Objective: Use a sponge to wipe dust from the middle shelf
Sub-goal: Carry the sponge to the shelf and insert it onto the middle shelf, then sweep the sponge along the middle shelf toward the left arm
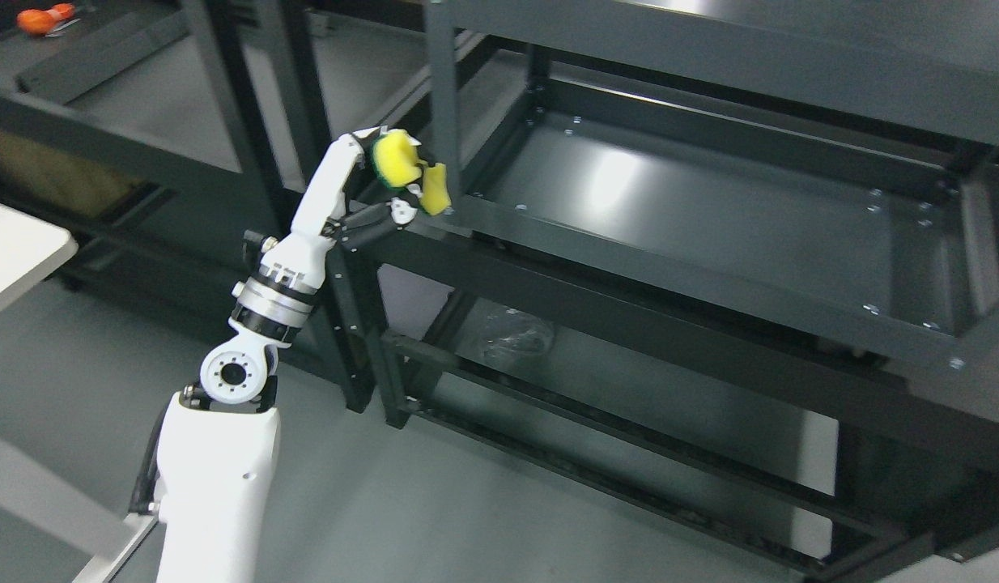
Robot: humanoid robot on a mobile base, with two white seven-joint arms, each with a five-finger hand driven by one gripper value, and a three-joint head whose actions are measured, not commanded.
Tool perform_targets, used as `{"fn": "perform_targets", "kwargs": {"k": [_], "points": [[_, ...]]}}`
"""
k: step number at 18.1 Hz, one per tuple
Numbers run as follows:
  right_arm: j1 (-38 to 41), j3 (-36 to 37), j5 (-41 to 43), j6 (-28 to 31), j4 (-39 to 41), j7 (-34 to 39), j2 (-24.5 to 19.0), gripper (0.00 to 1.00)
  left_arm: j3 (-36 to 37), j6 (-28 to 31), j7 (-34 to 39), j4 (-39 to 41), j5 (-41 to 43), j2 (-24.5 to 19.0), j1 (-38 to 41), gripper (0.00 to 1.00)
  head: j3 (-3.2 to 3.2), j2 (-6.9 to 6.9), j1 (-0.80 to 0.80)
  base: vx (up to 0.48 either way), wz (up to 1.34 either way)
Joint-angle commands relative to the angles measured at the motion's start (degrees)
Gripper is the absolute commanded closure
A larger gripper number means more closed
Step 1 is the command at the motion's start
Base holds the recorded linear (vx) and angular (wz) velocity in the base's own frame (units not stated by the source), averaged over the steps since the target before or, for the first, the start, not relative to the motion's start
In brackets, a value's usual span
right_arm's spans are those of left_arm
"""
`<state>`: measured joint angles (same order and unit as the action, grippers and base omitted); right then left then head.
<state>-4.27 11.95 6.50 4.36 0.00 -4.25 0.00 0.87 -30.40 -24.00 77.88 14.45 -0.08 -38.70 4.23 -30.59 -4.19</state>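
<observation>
Sponge (410,172): yellow, bent, long axis slanting down-right toward the shelf corner post.
Left hand (368,190): fingers clamped on the sponge.
Middle shelf (710,219): dark tray, nothing visible inside.

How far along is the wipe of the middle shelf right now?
Done: the left hand has the yellow sponge gripped and raised. In hand: it sits at the shelf's left front corner, beside the upright post, with the sponge at the front rim and not on the panel. Left: the whole wipe; the middle shelf shows no contact yet. Whether dust remains cannot be told from this view. The right arm is out of view.
</observation>
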Motion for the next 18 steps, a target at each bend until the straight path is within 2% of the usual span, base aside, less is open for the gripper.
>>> {"fn": "perform_targets", "kwargs": {"k": [1, 3, 6, 7, 10, 12, 13, 16, 18], "points": [[0.0, 0.0, 0.0, 0.0, 1.0, 0.0, 1.0, 0.00, 28.6, -3.9, -2.2, 8.1, 11.8, -0.9, -16.0, 1.00, 0.00, 0.00, 0.00, -0.020, -0.89], [0.1, 0.0, 0.0, 0.0, 1.0, 0.0, 1.0, 0.00, 33.6, -4.7, -2.7, 9.5, 14.2, -0.9, -23.5, 1.00, 0.00, 0.00, 0.00, 0.028, -0.70], [0.0, 0.0, 0.0, 0.0, 1.0, 0.0, 1.0, 0.00, 37.0, -5.6, -3.4, 9.1, 18.6, -0.9, -36.7, 1.00, 0.00, 0.02, 0.00, 0.059, -0.51], [0.0, 0.0, 0.0, 0.0, 1.0, 0.0, 1.0, 0.00, 37.8, -6.3, -3.5, 8.7, 21.7, -0.9, -38.5, 1.00, 0.00, 0.02, 0.00, 0.082, -0.35], [0.0, -0.1, 0.0, 0.0, 1.0, 0.0, 1.0, 0.00, 36.4, -10.8, -3.8, 4.0, 32.4, -0.9, -38.8, 0.99, 0.00, 0.02, 0.00, 0.081, -0.33], [0.0, 0.0, 0.0, 0.0, 1.0, 0.0, 1.0, 0.00, 31.2, -14.6, -3.7, -0.4, 40.1, -0.9, -38.7, 0.99, 0.00, 0.02, 0.00, 0.075, -0.25], [0.0, 0.0, 0.0, 0.0, 1.0, 0.0, 1.0, 0.00, 29.1, -14.6, -3.4, -1.8, 42.6, -0.9, -38.5, 0.99, 0.00, 0.02, 0.00, 0.060, -0.22], [0.0, 0.0, 0.0, 0.0, 1.0, 0.0, 1.0, 0.00, 24.8, -14.6, -3.2, -2.1, 44.9, -0.9, -35.7, 0.99, 0.00, 0.02, 0.00, 0.055, -0.20], [0.0, 0.0, 0.0, 0.0, 1.0, 0.0, 1.0, 0.00, 21.0, -14.6, -3.1, -1.8, 44.6, -4.6, -34.6, 0.99, 0.00, 0.02, 0.00, 0.044, -0.09]]}}
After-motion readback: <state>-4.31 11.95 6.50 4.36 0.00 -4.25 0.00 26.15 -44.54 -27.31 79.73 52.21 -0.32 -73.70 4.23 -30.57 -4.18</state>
